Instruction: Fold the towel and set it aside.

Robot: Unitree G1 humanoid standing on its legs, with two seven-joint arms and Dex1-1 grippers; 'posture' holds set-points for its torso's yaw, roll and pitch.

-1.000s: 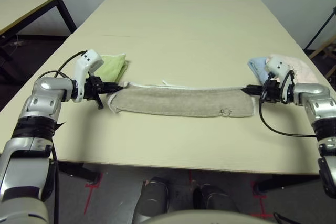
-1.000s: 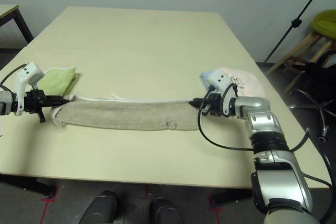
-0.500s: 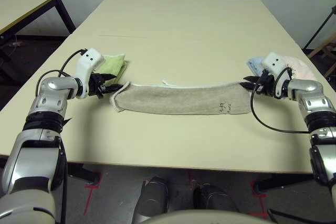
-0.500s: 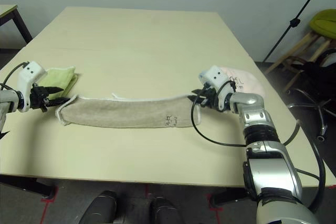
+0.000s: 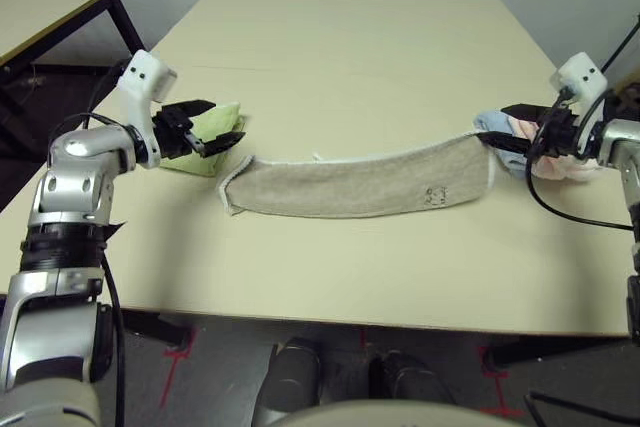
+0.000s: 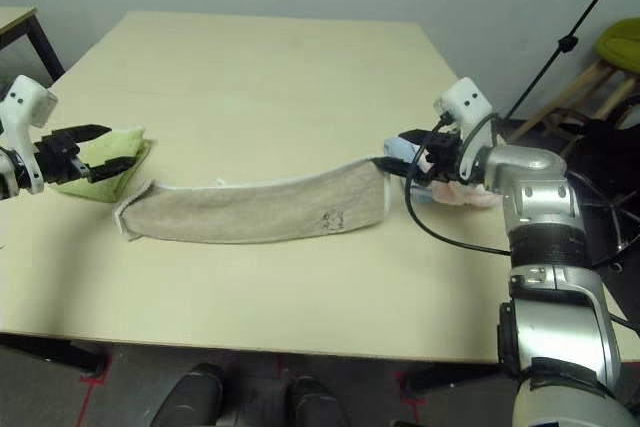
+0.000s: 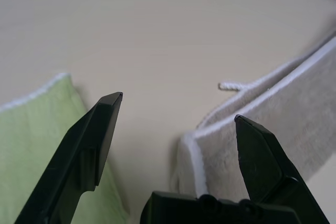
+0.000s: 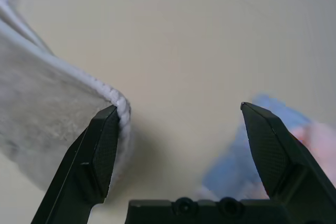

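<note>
The beige towel (image 5: 360,185) lies on the table (image 5: 350,57) folded into a long narrow strip with white edging, its small embroidered mark near the right end. My left gripper (image 5: 225,125) hangs open just off the strip's left end, over a lime-green cloth (image 7: 31,145); the towel's corner (image 7: 273,124) lies beside one finger, untouched. My right gripper (image 5: 498,129) stands open just past the right end, and the towel's corner clings to one finger. Neither gripper is closed on anything.
Folded pale blue (image 8: 247,150) and pink (image 6: 465,194) cloths lie under and behind my right gripper near the table's right edge. A second table (image 5: 40,7) stands off to the far left. A lime stool (image 6: 620,42) and a black stand are right of the table.
Both grippers have opened and drawn up and outward, freeing the towel's left end. The towel's right end has lifted off the table, its corner hanging from one finger of my right gripper.
</note>
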